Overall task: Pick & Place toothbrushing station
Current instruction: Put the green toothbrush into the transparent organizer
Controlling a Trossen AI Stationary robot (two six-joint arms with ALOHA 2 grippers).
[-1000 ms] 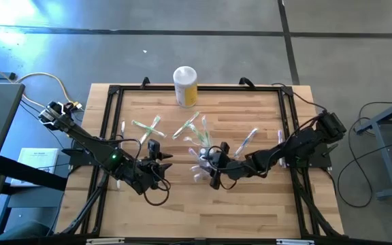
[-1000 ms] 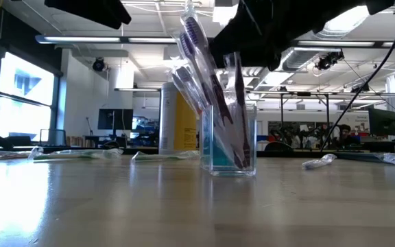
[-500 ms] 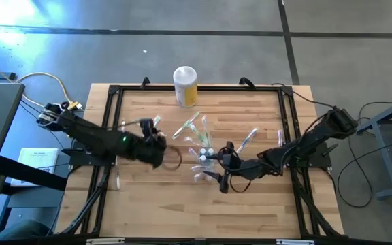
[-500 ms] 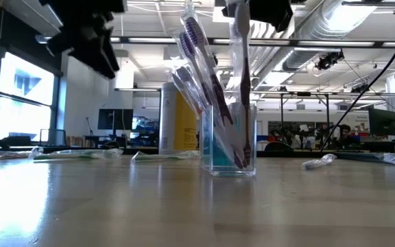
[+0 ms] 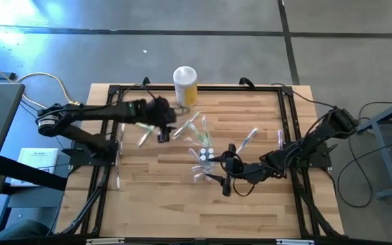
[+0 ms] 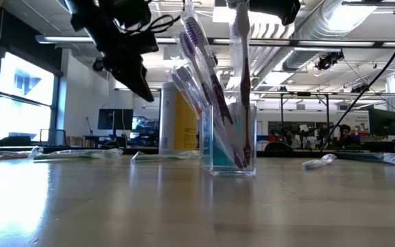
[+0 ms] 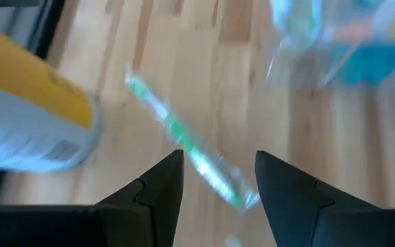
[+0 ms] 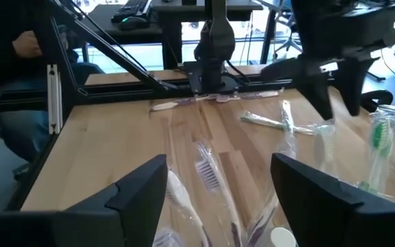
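Clear plastic, the small cup (image 5: 204, 157) stands at the middle of the table (image 5: 250, 204) in the high view, already stuffed with toothbrushes whose heads fan upward. Just right of it the right claw (image 5: 224, 170) has its fingers spread and empty, apparently having let one go. The left claw (image 5: 162, 129), up near the yellow canister (image 5: 185, 86), hovers parted over a green-accented toothbrush (image 7: 190, 155), likely lining up its next pick.

cup (image 5: 205, 156) mid-table | toothbrushes (image 6: 214, 96) in cup | canister (image 5: 185, 86) behind
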